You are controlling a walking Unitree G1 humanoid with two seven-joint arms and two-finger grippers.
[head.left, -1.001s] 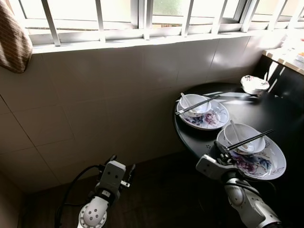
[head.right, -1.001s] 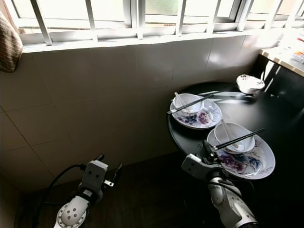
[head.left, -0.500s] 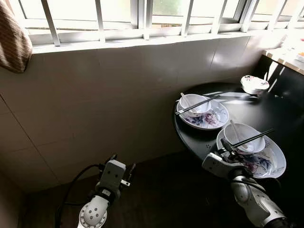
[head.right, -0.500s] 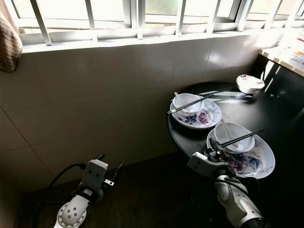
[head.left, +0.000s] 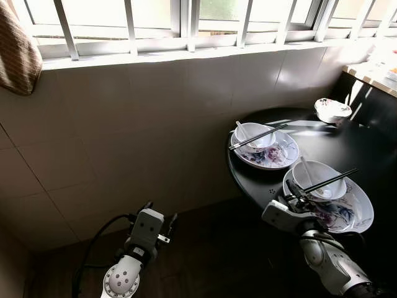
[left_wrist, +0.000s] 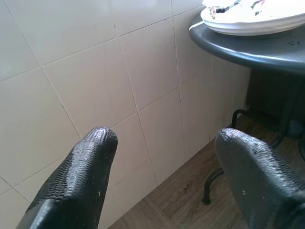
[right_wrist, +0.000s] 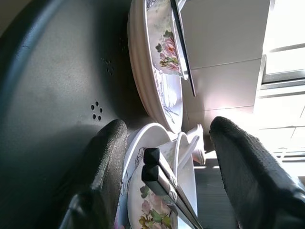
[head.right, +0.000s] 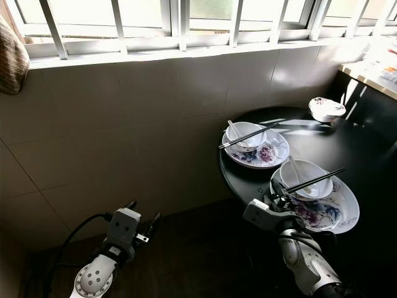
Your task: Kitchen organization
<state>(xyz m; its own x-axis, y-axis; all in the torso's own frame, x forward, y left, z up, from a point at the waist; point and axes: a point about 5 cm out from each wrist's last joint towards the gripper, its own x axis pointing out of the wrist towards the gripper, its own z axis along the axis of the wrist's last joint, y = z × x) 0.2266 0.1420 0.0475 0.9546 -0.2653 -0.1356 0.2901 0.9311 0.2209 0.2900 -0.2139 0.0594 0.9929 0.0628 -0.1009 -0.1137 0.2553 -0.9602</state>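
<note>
Right wrist view gives me the right gripper (right_wrist: 162,181) spread wide at the edge of the round black table (head.left: 347,146), its fingers on either side of the chopsticks (right_wrist: 167,188) lying across the near bowl (head.left: 319,180) on its flowered plate (head.left: 353,214). My left gripper (left_wrist: 167,162) hangs spread near the tiled wall (head.left: 124,136).

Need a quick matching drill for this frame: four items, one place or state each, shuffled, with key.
Items:
1. right gripper
2. left gripper
3. far plate
4. small bowl

Places:
A. low beside the tiled wall, over the floor
B. at the near plate's edge, fingers open
C. at the table's far side
D. under a bowl with chopsticks across it

Pairs: 1-B, 2-A, 3-D, 4-C
</note>
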